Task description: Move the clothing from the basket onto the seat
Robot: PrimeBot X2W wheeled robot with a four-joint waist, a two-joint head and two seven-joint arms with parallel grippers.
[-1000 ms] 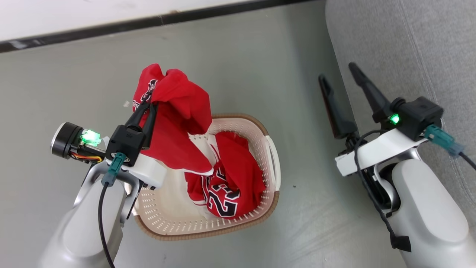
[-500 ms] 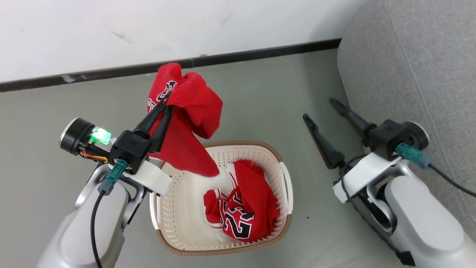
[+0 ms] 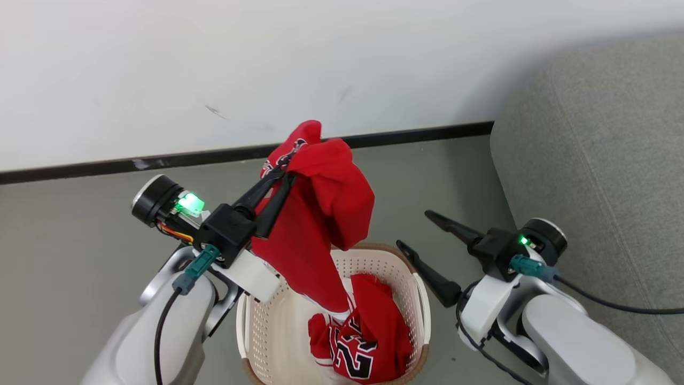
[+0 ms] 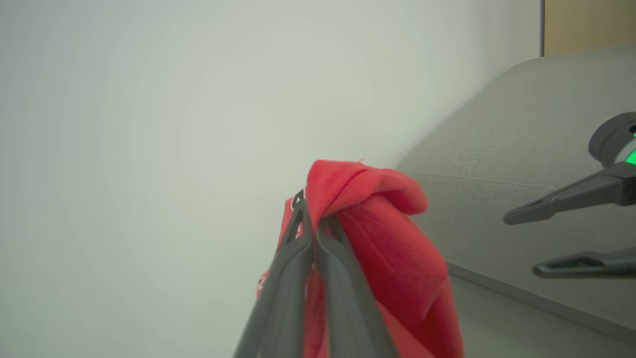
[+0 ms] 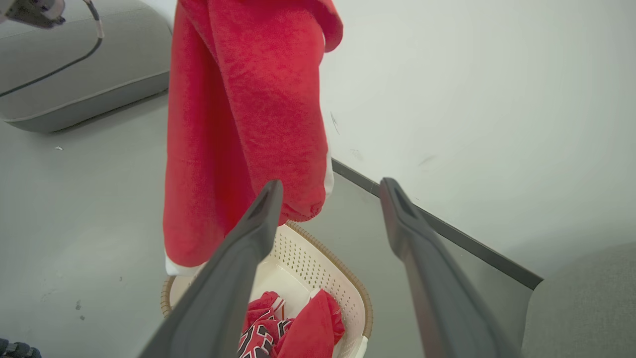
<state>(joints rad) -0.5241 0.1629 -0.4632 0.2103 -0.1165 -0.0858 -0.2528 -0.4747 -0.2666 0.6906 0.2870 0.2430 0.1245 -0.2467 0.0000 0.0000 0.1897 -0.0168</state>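
My left gripper (image 3: 285, 172) is shut on a red garment (image 3: 320, 224), which hangs from it in a long fold; the white-trimmed lower end dangles over the basket (image 3: 267, 326). In the left wrist view the shut left gripper (image 4: 310, 219) pinches the bunched red garment (image 4: 392, 238). A red jersey (image 3: 363, 347) with black-and-white numbers lies in the cream basket. My right gripper (image 3: 413, 229) stands open and empty to the right of the basket. Between the open right gripper (image 5: 330, 186) fingers I see the hanging garment (image 5: 238, 124), the basket (image 5: 318, 258) and the jersey (image 5: 278, 333). The grey seat (image 3: 598, 160) fills the right side.
A white wall (image 3: 267, 69) with a black skirting strip (image 3: 401, 136) stands close behind the basket. The floor (image 3: 80, 240) is grey. Another grey upholstered piece (image 5: 74, 79) lies on the floor in the right wrist view.
The head camera has tilted up toward the wall. My left gripper has lifted the red garment higher, so most of it hangs clear of the basket. The right gripper stays open and has turned leftward.
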